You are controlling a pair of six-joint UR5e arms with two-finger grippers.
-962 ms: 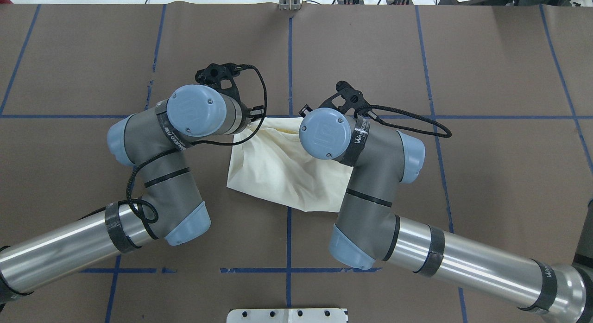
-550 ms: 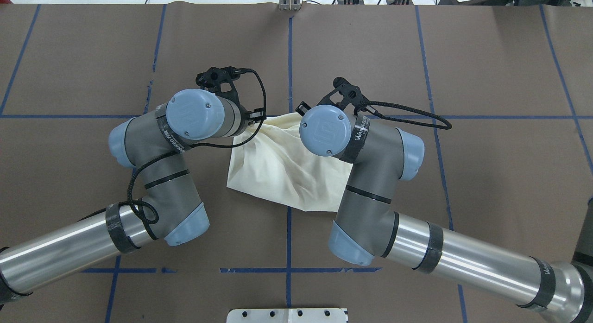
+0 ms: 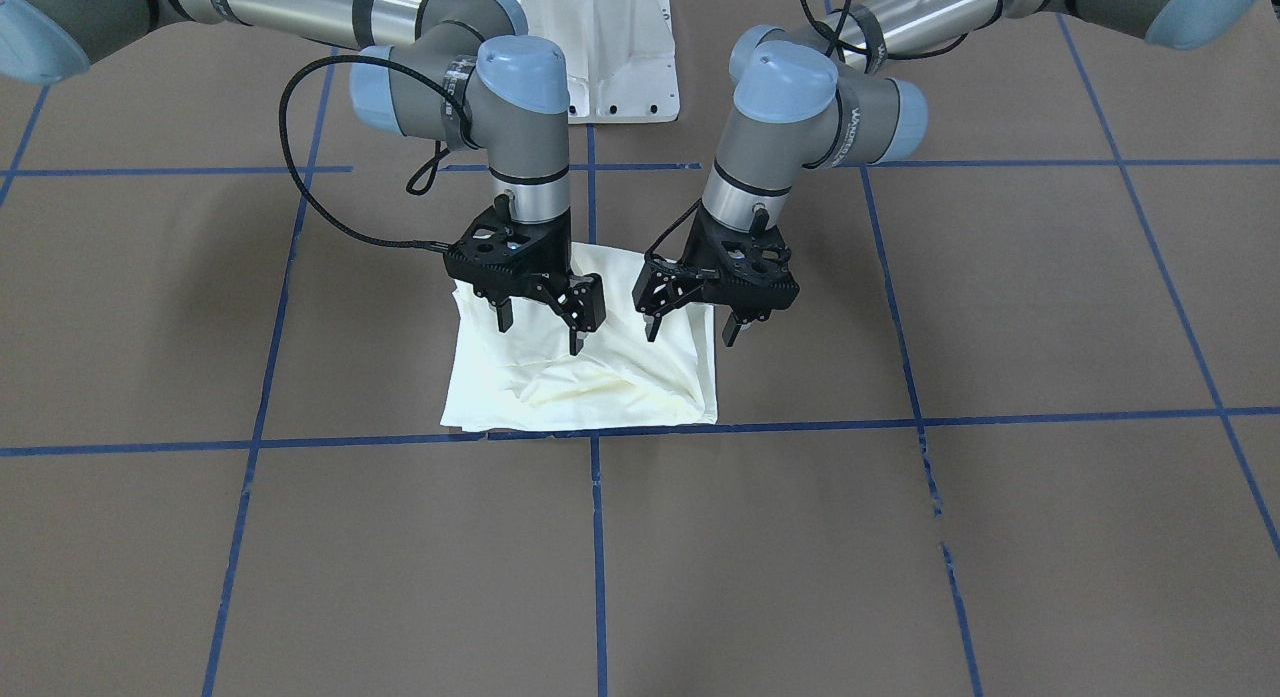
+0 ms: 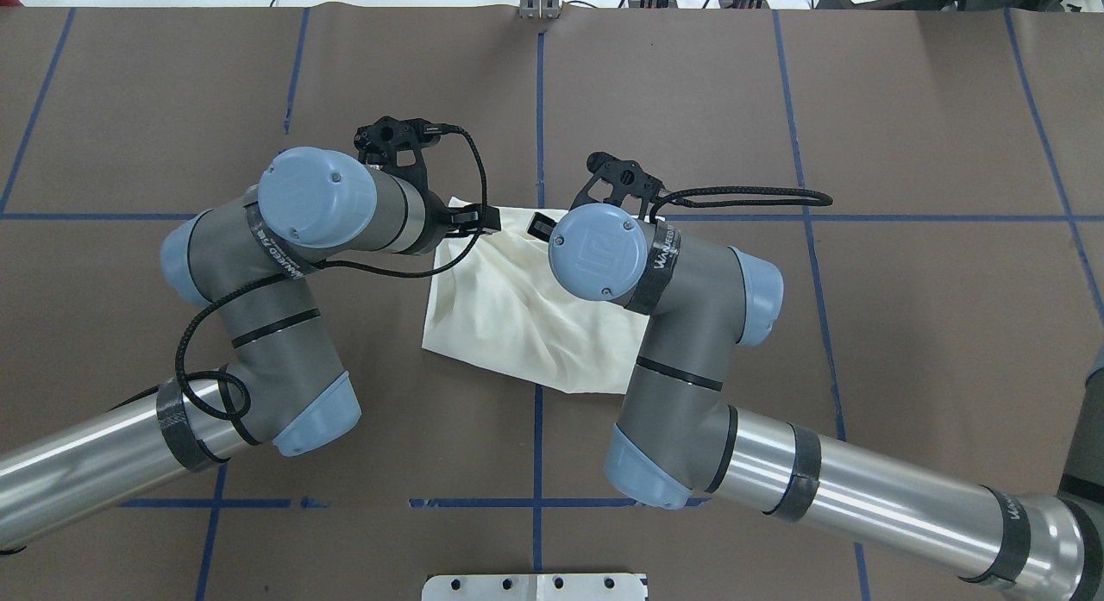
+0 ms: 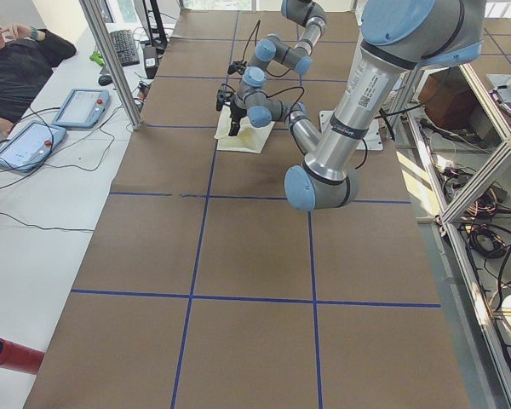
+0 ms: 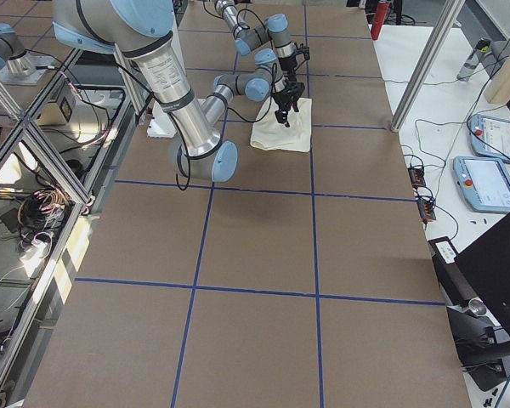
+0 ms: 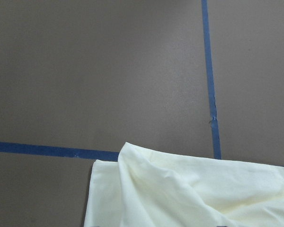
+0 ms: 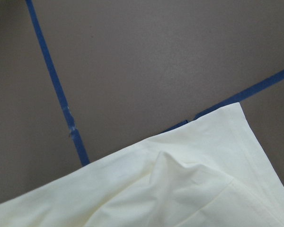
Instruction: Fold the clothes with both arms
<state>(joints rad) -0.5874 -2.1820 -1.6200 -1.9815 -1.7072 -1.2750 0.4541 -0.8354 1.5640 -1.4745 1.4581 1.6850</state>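
Note:
The clothes are one cream shirt [image 3: 590,389], folded into a rumpled square with its plain side up, lying mid-table [image 4: 517,316] against a blue tape line. My left gripper [image 3: 692,329] hangs open just above the shirt's edge on the front view's right, fingers pointing down and holding nothing. My right gripper [image 3: 540,329] is open too, above the shirt's other half. Both wrist views look down on the shirt's far edge [image 7: 180,194] [image 8: 180,189] and bare table. The side views show the shirt [image 5: 243,136] [image 6: 282,132] small under both arms.
Brown paper with blue tape lines [image 4: 537,109] covers the table. The white pedestal base [image 3: 600,47] stands at the robot's side. A person [image 5: 17,60] sits beyond the table by tablets [image 5: 77,106]. The tablets [image 6: 493,136] lie on a white side table.
The shirt's far edge, bunched up between the grippers before, now lies lower and flatter. The left arm's wrist and elbow have swung to the view's left, and the right wrist has shifted slightly.

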